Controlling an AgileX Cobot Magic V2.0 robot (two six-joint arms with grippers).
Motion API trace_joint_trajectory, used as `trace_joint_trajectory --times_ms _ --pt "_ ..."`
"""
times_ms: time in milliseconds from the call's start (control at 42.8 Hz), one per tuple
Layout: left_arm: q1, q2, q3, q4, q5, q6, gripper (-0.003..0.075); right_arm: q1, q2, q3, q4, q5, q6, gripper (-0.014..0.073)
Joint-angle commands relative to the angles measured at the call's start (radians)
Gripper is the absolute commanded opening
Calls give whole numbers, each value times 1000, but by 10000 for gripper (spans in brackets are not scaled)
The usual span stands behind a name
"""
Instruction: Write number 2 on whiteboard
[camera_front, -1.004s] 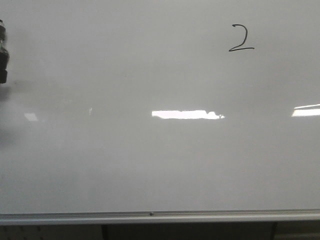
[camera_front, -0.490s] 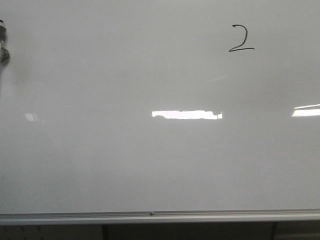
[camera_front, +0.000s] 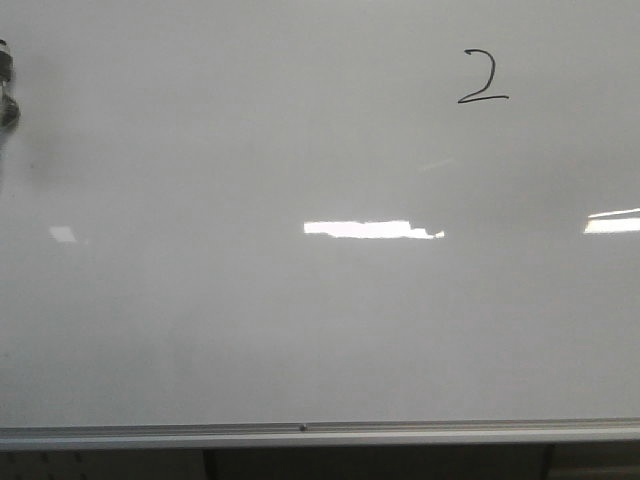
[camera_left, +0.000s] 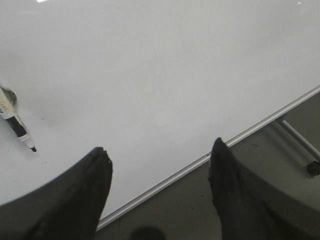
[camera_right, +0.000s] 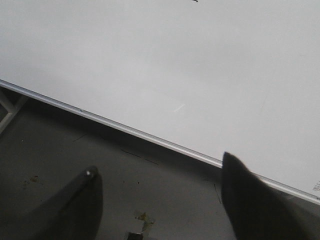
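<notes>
The whiteboard (camera_front: 300, 320) fills the front view, glossy and pale grey, with a silver rail (camera_front: 300, 430) along its lower edge. A thin black number 2 (camera_front: 483, 78) is drawn at its upper right. In the left wrist view my left gripper (camera_left: 160, 147) is open and empty, held off the whiteboard (camera_left: 150, 60) over its rail (camera_left: 200, 161). My right gripper (camera_right: 159, 164) is also open and empty, in front of the whiteboard (camera_right: 200, 60) near the rail (camera_right: 125, 129). A black-tipped white marker (camera_left: 17, 127) shows at the edge of the left wrist view, against the board.
A dark object (camera_front: 5, 95) pokes in at the left edge of the front view. Bright light reflections (camera_front: 370, 229) lie across the board's middle. Below the rail are the dark floor (camera_right: 125, 190) and a stand leg with a caster (camera_left: 312, 167).
The dark object at the front view's left edge has drawn back, so less of it shows now. The number 2 and the board are unchanged.
</notes>
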Motion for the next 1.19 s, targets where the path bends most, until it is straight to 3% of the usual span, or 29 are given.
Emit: trace_joint_trajectory --times_ms 0,93,257,420,560,654,1167 --pt "-6 5 -37 -5 -58 -4 421 -8 7 -26 5 -60 -3 526" --pt "-6 17 -37 -5 -60 -9 421 -8 7 -26 5 -59 -3 479" --pt "-6 23 -37 -12 -61 -17 405 -8 7 -26 5 -59 -3 253" --pt "-6 23 -37 -12 -65 -44 244 -8 7 -26 5 -59 -3 39" --pt "-6 23 -37 -12 -65 -44 83 -8 7 -26 5 -58 -3 -73" --pt "-6 23 -37 -12 -65 -44 -20 -8 7 -26 5 -58 -3 -69" --pt "-6 28 -37 -12 -65 -44 -20 -8 7 -26 5 -64 -3 -69"
